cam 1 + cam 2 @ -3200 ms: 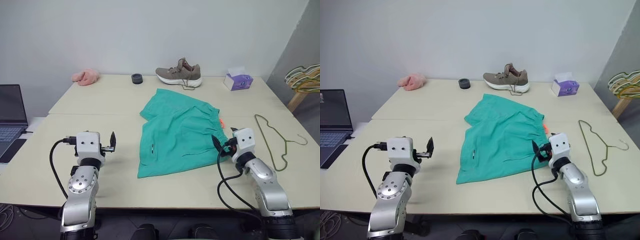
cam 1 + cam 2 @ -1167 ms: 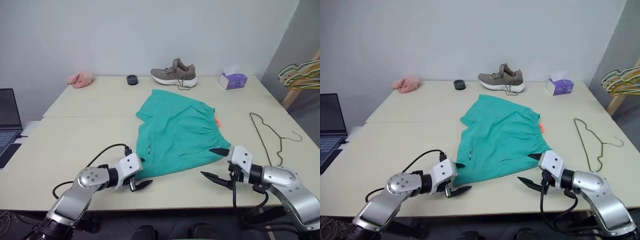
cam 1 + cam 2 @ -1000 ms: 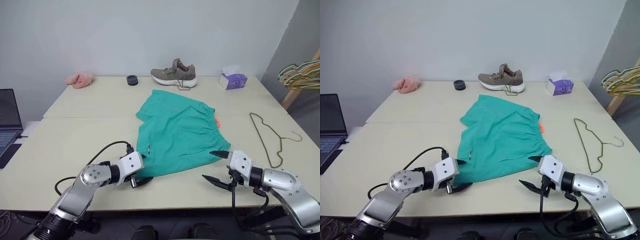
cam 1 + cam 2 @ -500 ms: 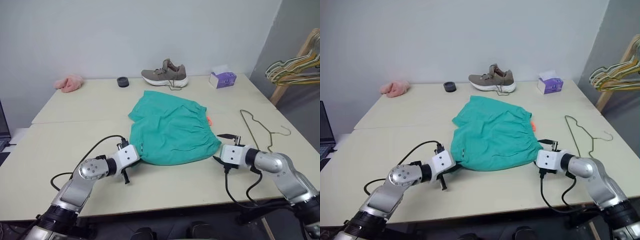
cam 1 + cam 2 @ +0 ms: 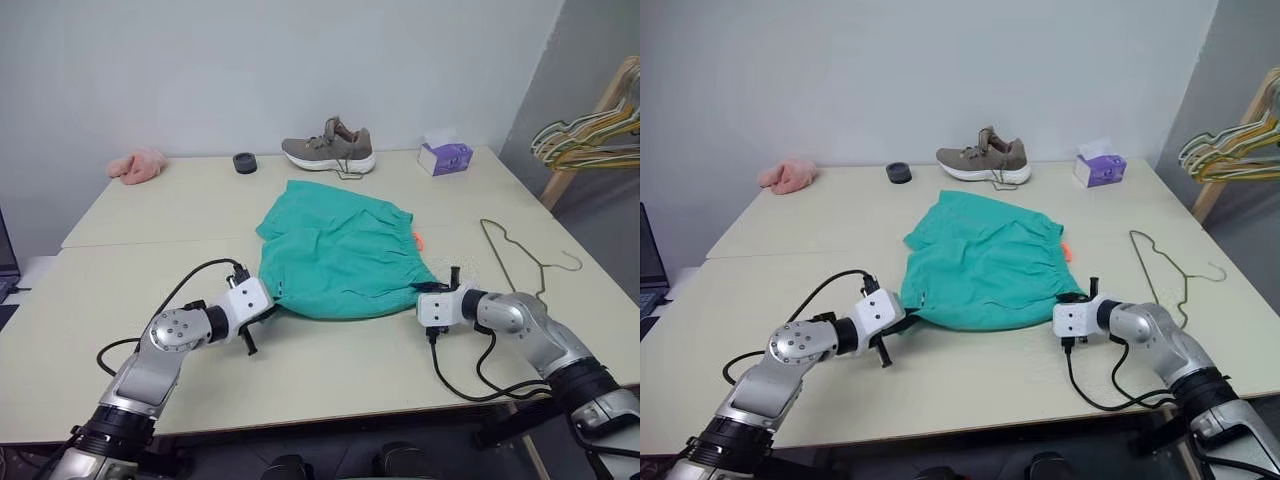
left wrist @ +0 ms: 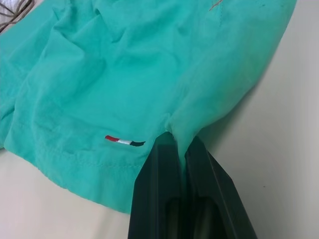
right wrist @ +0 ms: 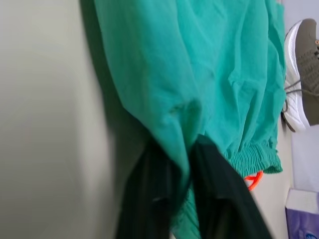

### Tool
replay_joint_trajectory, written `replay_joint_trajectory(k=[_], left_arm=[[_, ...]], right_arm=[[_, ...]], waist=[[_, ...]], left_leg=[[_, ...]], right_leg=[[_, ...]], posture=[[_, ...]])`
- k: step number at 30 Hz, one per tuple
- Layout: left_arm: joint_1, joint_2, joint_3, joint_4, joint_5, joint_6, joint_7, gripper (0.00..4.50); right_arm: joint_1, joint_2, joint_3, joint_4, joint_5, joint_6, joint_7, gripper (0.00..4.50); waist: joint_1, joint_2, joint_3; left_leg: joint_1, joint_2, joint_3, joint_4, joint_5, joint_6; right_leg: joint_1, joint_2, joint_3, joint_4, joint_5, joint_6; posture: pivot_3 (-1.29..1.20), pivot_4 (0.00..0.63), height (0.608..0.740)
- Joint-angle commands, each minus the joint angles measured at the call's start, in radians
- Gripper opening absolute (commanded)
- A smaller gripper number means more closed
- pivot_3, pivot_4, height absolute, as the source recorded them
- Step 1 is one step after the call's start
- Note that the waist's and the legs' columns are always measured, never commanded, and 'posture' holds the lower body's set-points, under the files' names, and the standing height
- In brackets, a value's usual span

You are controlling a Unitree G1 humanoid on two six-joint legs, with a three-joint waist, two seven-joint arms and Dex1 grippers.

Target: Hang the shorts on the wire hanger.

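Left gripper (image 6: 180,149) and right gripper (image 7: 182,164) each pinch a near corner of the shorts (image 5: 338,258), spread on the desk (image 5: 140,270) between them (soft, light, sagging): the near edge hangs slack.

Left gripper (image 6: 180,144) jaws clamped on shorts (image 5: 335,250) hem; right gripper (image 7: 182,149) on the waistband, both arms low.

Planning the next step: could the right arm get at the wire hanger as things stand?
Probably not yet: the right pincer is shut on the shorts. The wire hanger lies uncovered just beyond it.
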Motion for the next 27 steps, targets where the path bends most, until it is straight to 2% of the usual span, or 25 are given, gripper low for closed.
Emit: replay_joint_trajectory(k=[1, 7, 13, 17, 20, 27], left_arm=[[0.028, 0.048, 0.026, -0.06, -0.035, -0.01, -0.064, 0.0], [0.184, 0.252, 0.031, -0.172, -0.145, 0.019, -0.338, 0.0], [0.3, 0.404, 0.056, -0.284, -0.27, 0.118, -0.508, 0.0], [0.322, 0.435, 0.06, -0.295, -0.294, 0.131, -0.533, 0.0], [0.332, 0.438, 0.06, -0.302, -0.304, 0.133, -0.54, 0.0], [0.371, 0.407, 0.055, -0.412, -0.365, 0.226, -0.509, 0.0]], right_arm=[[-0.027, -0.017, -0.017, -0.039, 0.067, -0.024, 0.081, 0.03], [0.01, -0.111, -0.01, -0.178, 0.231, -0.006, 0.356, 0.03], [0.071, -0.246, -0.009, -0.344, 0.39, 0.112, 0.619, 0.03], [0.145, -0.342, -0.014, -0.503, 0.476, 0.25, 0.738, 0.03], [0.188, -0.378, -0.016, -0.595, 0.515, 0.323, 0.769, 0.03], [0.186, -0.337, -0.016, -0.643, 0.518, 0.446, 0.731, 0.03]], waist=[[-0.004, 0.0, 0.0], [-0.01, 0.0, 0.0], [0.0, 0.001, 0.001], [0.013, 0.002, 0.001], [0.014, 0.003, 0.002], [0.012, 0.003, 0.002]], left_leg=[[0.0, 0.0, 0.0, 0.0, 0.0, 0.0], [0.0, 0.001, 0.0, -0.001, 0.0, 0.0], [0.0, 0.002, -0.001, -0.001, 0.0, 0.0], [0.001, 0.003, -0.001, 0.0, 0.0, 0.0], [0.002, 0.003, -0.002, 0.0, 0.0, 0.0], [0.002, 0.004, 0.0, 0.0, 0.0, 0.0]], right_leg=[[0.0, 0.0, 0.0, 0.0, 0.0, 0.0], [0.0, 0.0, 0.0, 0.0, -0.001, -0.001], [0.0, 0.0, -0.002, -0.001, -0.001, -0.002], [0.0, 0.0, -0.004, 0.0, -0.002, -0.003], [0.0, 0.0, -0.006, 0.0, -0.004, -0.003], [0.0, 0.0, -0.005, 0.0, -0.005, 0.0]], posture=[[-0.1, 0.0, 0.74], [-0.1, 0.0, 0.74], [-0.1, 0.0, 0.74], [-0.1, 0.0, 0.74], [-0.1, 0.0, 0.74], [-0.11, 0.0, 0.74]])
